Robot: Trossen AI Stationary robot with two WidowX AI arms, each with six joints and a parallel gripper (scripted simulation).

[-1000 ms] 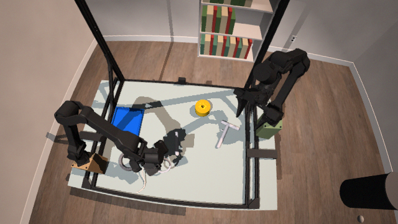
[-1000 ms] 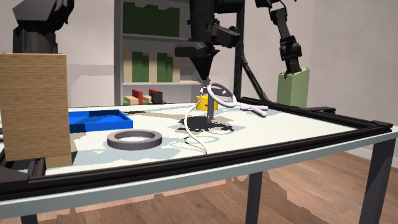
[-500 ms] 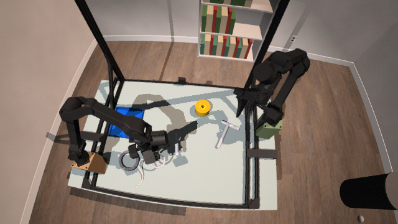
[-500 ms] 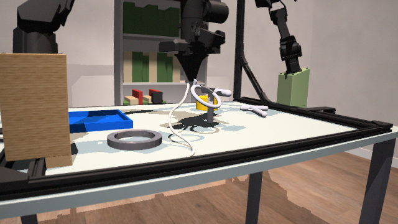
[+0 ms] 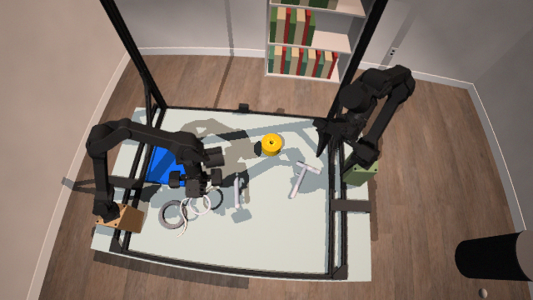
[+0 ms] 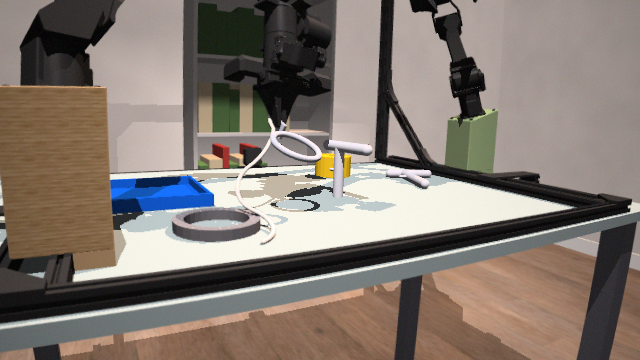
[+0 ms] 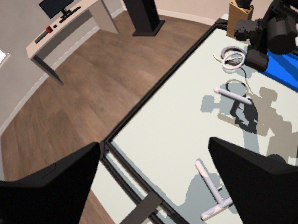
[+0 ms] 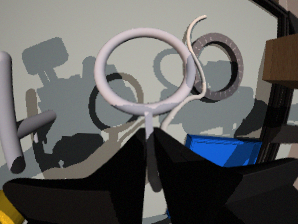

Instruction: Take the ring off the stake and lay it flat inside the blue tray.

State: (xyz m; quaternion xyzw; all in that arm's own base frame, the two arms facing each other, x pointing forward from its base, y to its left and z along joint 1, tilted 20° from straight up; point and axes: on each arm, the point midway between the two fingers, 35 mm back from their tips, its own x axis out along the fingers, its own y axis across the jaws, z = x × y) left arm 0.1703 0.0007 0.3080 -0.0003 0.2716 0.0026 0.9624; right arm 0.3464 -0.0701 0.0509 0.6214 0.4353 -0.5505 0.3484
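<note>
One white ring is off the stake and up in the air, tilted, with its tab pinched in the clenched fingertips of the right tool. A pale line dangles from it in a loose curve; whether its lower end touches the counter, I cannot tell. The stake stands upright beside the ring, with a bar across its top.

On the counter below, a thick grey ring lies flat, between the wooden block and the stake. The blue tray sits open side up near the counter's edge on the wooden block's side, well in from the corners. The ring is outside it.

Farther out, a yellow spool sits toward the edge facing the bookshelf. A pale T-shaped piece lies nearer the edge by the green block. The left tool hangs near that same edge, released, its fingers wide apart with nothing between them.
</note>
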